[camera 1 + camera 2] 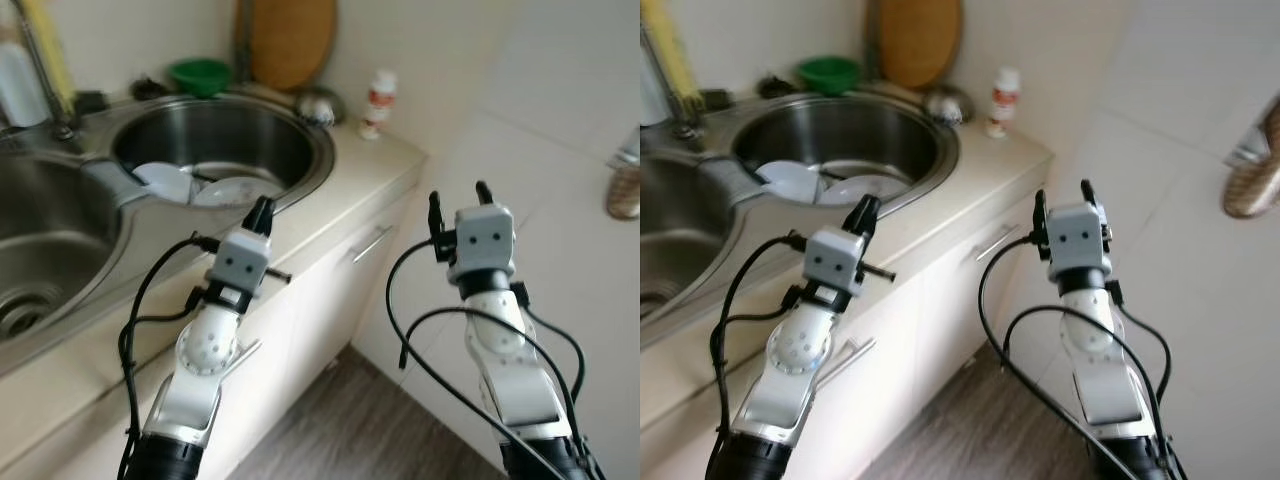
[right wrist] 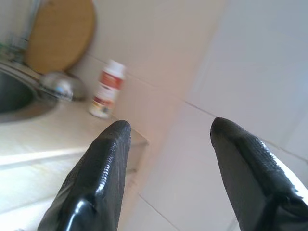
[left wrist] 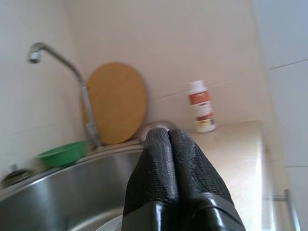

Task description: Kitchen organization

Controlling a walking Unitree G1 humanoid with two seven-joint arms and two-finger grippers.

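Observation:
A round steel sink basin [image 1: 300, 140] in the beige counter [image 1: 380, 170] holds white plates [image 1: 225, 190]. My left gripper [image 1: 262, 212] hovers over the basin's near rim, fingers pressed shut with nothing between them. My right gripper [image 1: 458, 197] is raised off the counter's right end, in front of the white wall, its fingers open and empty. A small white bottle with a red label [image 1: 377, 103] stands at the counter's back right corner. A green bowl [image 1: 200, 75] and a round wooden board [image 1: 290, 40] sit behind the basin.
A second basin [image 1: 40, 250] lies to the left, with the tap [image 1: 45, 70] between the two. A steel lid [image 1: 320, 105] rests beside the board. Cabinet doors with a handle [image 1: 372, 243] sit below the counter, above a wood floor [image 1: 360, 420]. A brush-like thing [image 1: 625, 185] hangs on the right wall.

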